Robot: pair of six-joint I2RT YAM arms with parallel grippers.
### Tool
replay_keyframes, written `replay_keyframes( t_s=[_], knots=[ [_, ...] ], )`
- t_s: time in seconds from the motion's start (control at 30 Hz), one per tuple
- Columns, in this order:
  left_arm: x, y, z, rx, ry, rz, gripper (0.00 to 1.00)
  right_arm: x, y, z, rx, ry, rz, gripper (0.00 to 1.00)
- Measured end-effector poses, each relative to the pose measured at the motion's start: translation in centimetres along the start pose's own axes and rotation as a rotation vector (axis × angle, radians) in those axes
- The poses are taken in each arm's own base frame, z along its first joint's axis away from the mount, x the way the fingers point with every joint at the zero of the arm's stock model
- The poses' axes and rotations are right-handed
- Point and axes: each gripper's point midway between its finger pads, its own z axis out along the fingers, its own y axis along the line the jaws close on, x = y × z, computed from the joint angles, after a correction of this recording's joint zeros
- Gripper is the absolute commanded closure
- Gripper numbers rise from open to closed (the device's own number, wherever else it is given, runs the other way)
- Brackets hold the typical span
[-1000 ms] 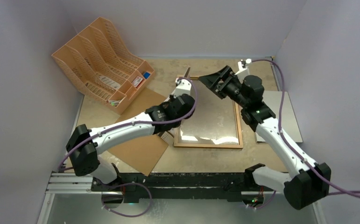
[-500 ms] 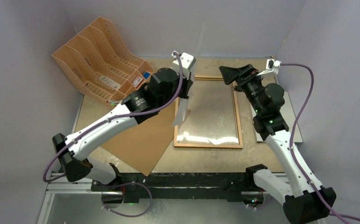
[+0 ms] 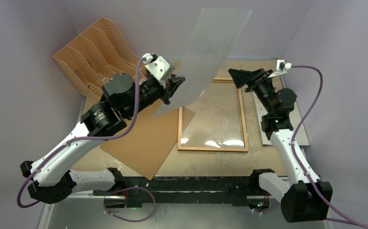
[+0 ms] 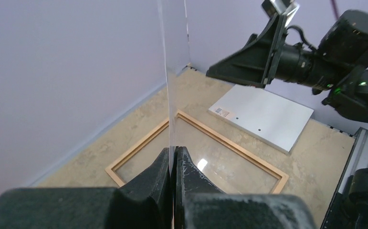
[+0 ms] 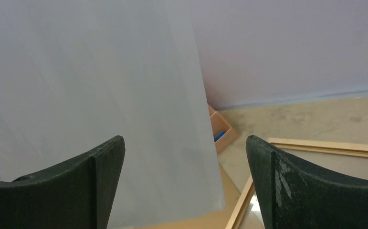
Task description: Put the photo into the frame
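Observation:
My left gripper (image 3: 174,88) is shut on the side edge of the photo (image 3: 210,47) and holds it up in the air, plain pale back showing, above the frame's far left corner. In the left wrist view the photo (image 4: 172,47) stands edge-on between my shut fingers (image 4: 174,157). The brown wooden frame (image 3: 213,149) lies flat on the table with its glass showing; it also shows in the left wrist view (image 4: 229,145). My right gripper (image 3: 241,76) is open and empty over the frame's far right corner, facing the photo (image 5: 100,95), not touching it.
A brown fibreboard backing panel (image 3: 143,143) lies left of the frame. An orange-tan file rack (image 3: 96,57) stands at the far left. A stiff grey-white sheet with a sticker (image 3: 299,121) lies right of the frame, also in the left wrist view (image 4: 263,114). Walls close in on three sides.
My left arm has raised the photo from beside the frame high into the air. My right gripper has shifted slightly right and stayed open.

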Motion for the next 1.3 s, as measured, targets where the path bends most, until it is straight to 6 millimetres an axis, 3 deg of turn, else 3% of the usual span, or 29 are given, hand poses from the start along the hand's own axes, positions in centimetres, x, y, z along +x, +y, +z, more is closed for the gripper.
replay_keyframes(
  t_s=[0.13,0.37,0.83,1.2,1.3],
  knots=[
    [-1.6,-0.4,-1.6,0.042,-0.049,0.042,1.00,1.7,2.6,-0.8,-0.187,0.060,-0.001,0.01],
    [-4.0,-1.4,-3.0,0.110,-0.111,0.030,1.00,2.5,7.0,-2.0,-0.468,0.124,-0.057,0.01],
    [-6.3,-2.3,-5.3,0.172,-0.176,0.007,1.00,1.3,9.2,-2.5,-0.522,0.123,-0.098,0.01],
    [-8.0,-2.9,-7.8,0.225,-0.238,0.015,1.00,-1.4,11.2,-1.9,-0.528,0.080,-0.112,0.01],
    [-8.6,-2.7,-8.6,0.220,-0.259,0.014,1.00,-1.6,11.8,-2.2,-0.552,0.080,-0.119,0.06]
  ],
)
